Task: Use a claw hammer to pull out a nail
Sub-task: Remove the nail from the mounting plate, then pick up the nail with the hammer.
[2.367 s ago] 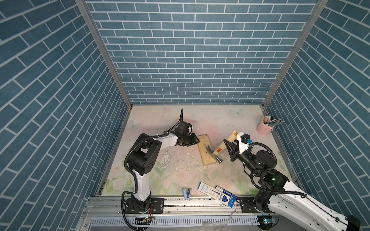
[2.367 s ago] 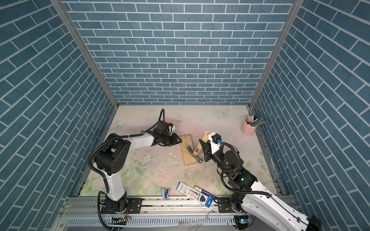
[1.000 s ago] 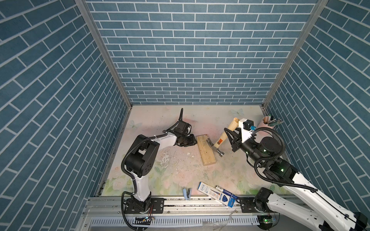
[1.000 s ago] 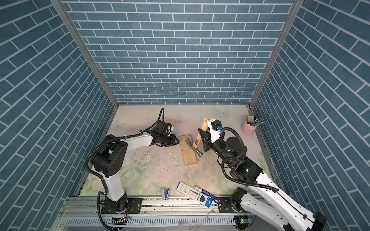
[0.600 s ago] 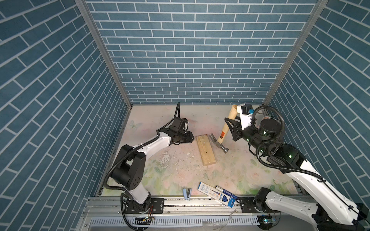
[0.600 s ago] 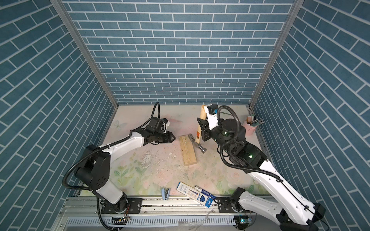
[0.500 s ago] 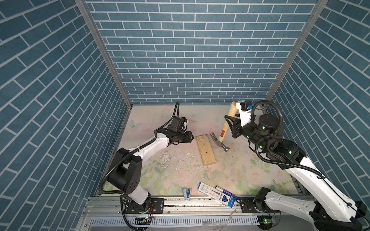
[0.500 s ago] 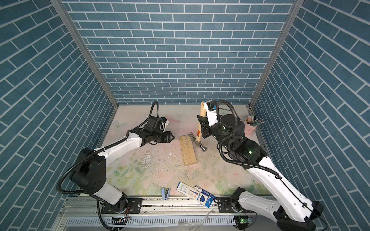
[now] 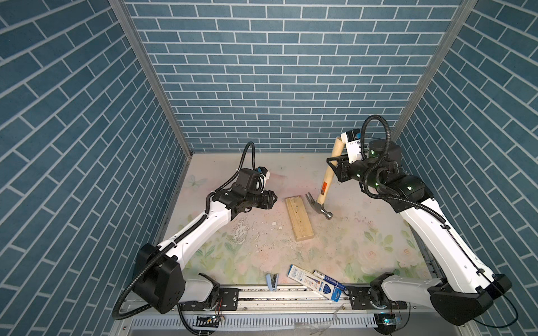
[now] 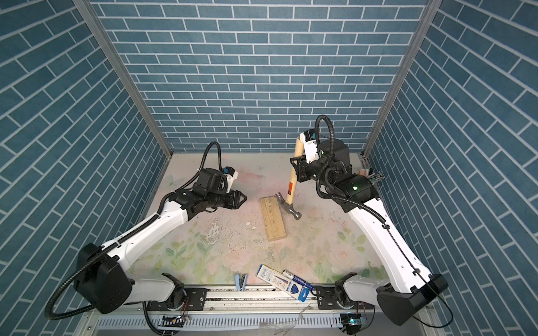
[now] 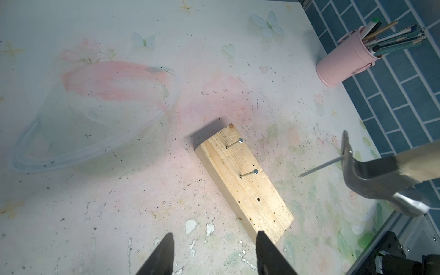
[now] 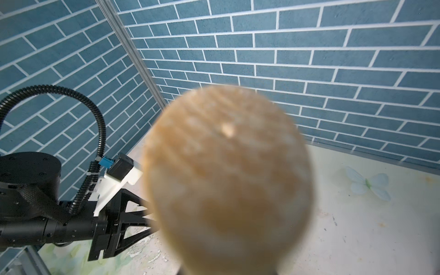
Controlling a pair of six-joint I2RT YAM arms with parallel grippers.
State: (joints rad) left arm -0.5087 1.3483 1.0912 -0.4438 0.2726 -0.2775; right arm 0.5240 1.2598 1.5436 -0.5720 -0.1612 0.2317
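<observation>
Hanging just beside the wood block (image 9: pixel 299 218), opposite the half-open, empty left end effector (image 11: pixel 214 240): claw hammer (image 9: pixel 325 186), handle steeply up, loose nail (image 11: pixel 319 166) in its claw, right end effector (image 9: pixel 334 167) clamped on the handle.

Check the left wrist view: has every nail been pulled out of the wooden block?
No: two nails stick up from the wooden block's top face.

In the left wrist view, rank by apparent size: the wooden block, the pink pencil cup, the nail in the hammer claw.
1. wooden block
2. pink pencil cup (farther from the camera, so its true size is unsure)
3. nail caught in the claw hammer
</observation>
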